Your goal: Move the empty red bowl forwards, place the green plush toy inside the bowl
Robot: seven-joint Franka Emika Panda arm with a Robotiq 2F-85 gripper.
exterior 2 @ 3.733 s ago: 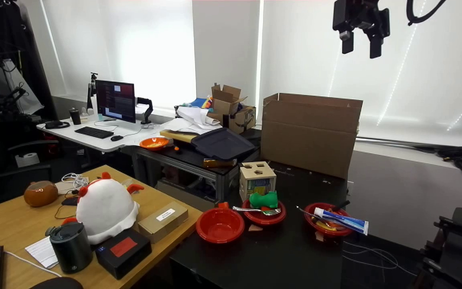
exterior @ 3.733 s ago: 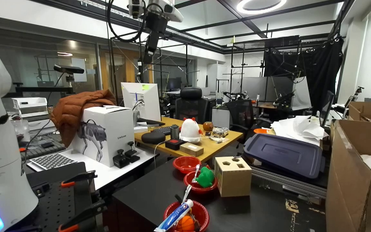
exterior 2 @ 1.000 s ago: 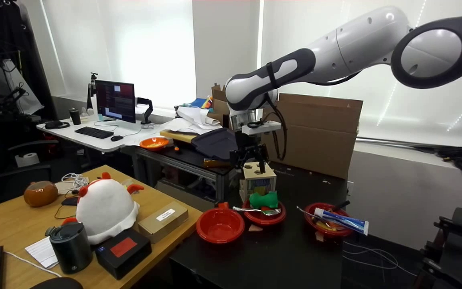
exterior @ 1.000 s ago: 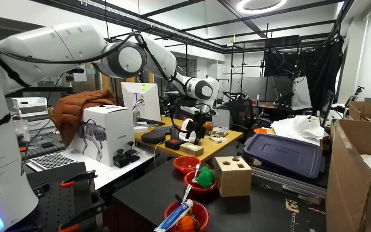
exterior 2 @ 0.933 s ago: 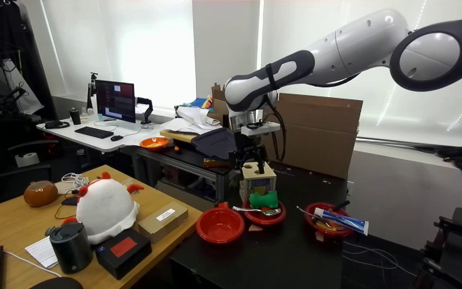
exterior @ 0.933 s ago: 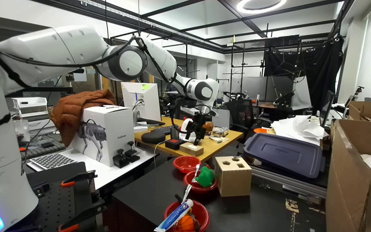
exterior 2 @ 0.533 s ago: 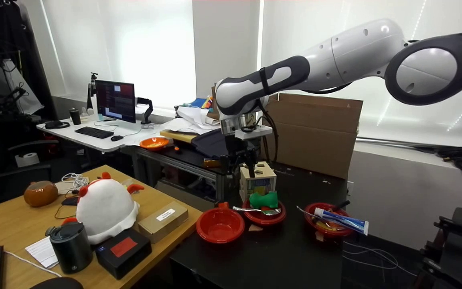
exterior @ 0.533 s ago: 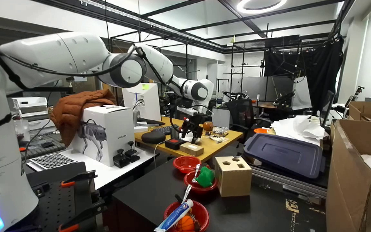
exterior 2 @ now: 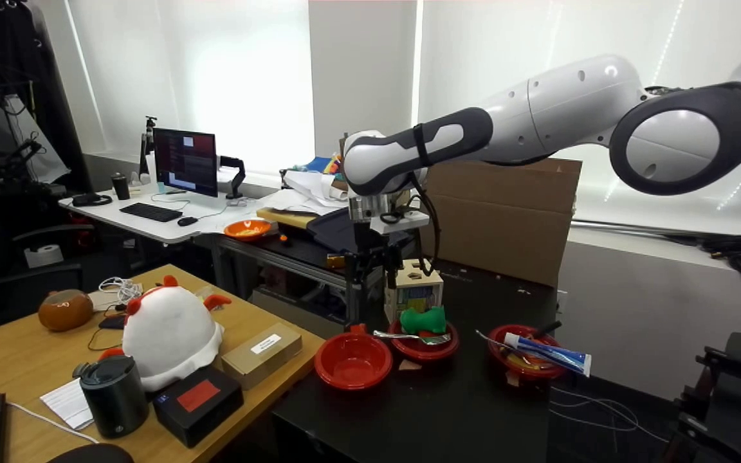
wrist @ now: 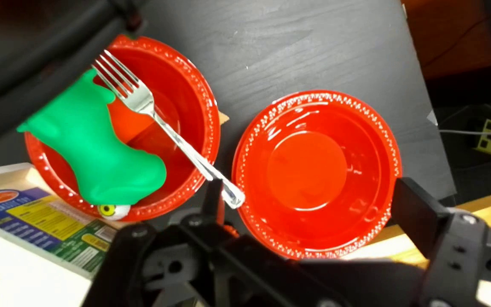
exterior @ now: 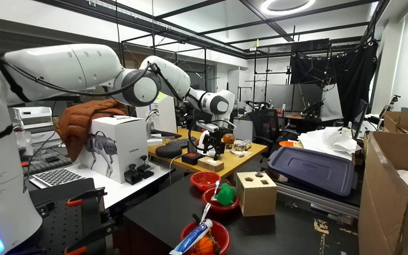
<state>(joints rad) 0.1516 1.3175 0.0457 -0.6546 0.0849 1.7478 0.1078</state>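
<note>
"Red bowl (wrist: 313,170), where does it sit, please?"

"It is on the tabletop (wrist: 309,51), right of the frame's middle in the wrist view. The green plush toy (wrist: 96,149) lies in the neighbouring bowl (wrist: 168,81), at the left of this frame; a fork (wrist: 177,138) crosses the rim, its handle reaching toward the red bowl."

"And the tool (wrist: 311,189)?"

"It hangs above, apart from these two bowls, jaws spread wide, holding nothing. In an exterior view, a wooden box (exterior: 257,198) stands just right of the toy."

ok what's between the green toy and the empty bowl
From the toy, the wrist view shows a fork, its handle crossing the rim of the toy's bowl, then tabletop before the empty bowl.
</note>
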